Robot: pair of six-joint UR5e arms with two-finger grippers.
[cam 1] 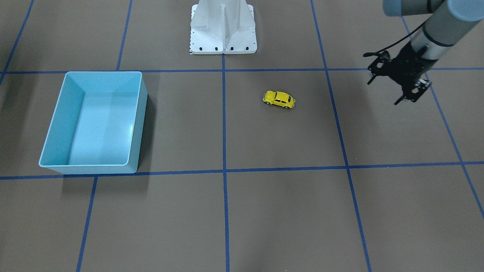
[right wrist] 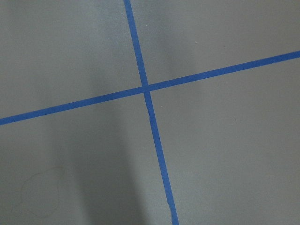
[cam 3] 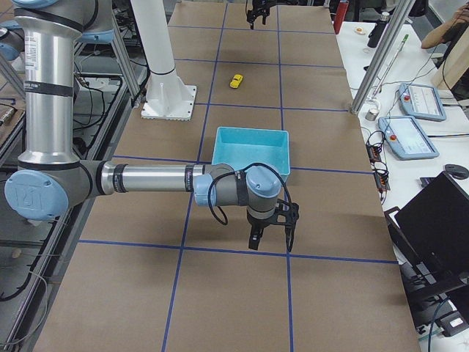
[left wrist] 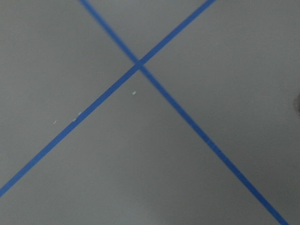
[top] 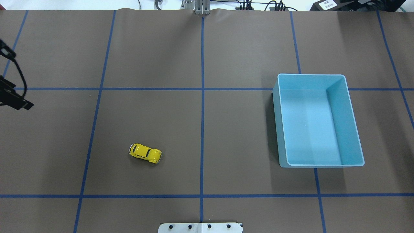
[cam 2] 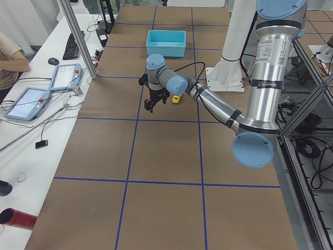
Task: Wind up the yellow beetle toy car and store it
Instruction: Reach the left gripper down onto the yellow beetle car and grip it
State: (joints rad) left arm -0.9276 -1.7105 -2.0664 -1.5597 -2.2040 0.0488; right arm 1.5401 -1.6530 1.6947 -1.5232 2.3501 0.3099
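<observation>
The yellow beetle toy car (cam 1: 279,99) stands on its wheels on the brown table, alone; it also shows in the overhead view (top: 146,153). The light-blue bin (cam 1: 104,72) is empty and sits far from the car, on the robot's right side (top: 310,75). My left gripper (cam 1: 383,92) hovers above the table, well to the car's side, with its fingers spread open and empty. My right gripper (cam 3: 270,238) shows only in the exterior right view, in front of the bin; it is open and empty.
The robot's white base (cam 1: 223,30) stands at the table's near middle edge. Blue tape lines cross the brown table cover. Both wrist views show only bare cover and tape lines. Operators' desks with tablets (cam 2: 28,101) stand along the far side.
</observation>
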